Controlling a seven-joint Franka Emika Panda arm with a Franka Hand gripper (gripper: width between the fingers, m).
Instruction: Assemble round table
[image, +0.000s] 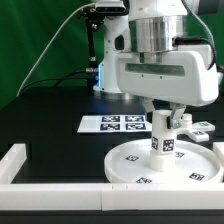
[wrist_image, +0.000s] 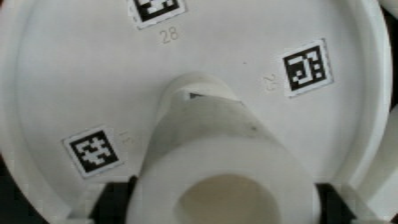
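Observation:
The large round disc lies flat on the black table at the exterior view's lower right, tags facing up. The short cylindrical leg stands upright over the disc's middle. My gripper is shut on the leg's upper end. In the wrist view the leg runs from between my dark fingers down to the hub at the centre of the disc. Whether the leg is seated in the hub is hidden. A small white part, maybe the cross-shaped foot, lies behind the disc.
The marker board lies flat behind the disc. A long white border rail runs along the front, and another rail along the exterior view's left. A white robot base stands at the back.

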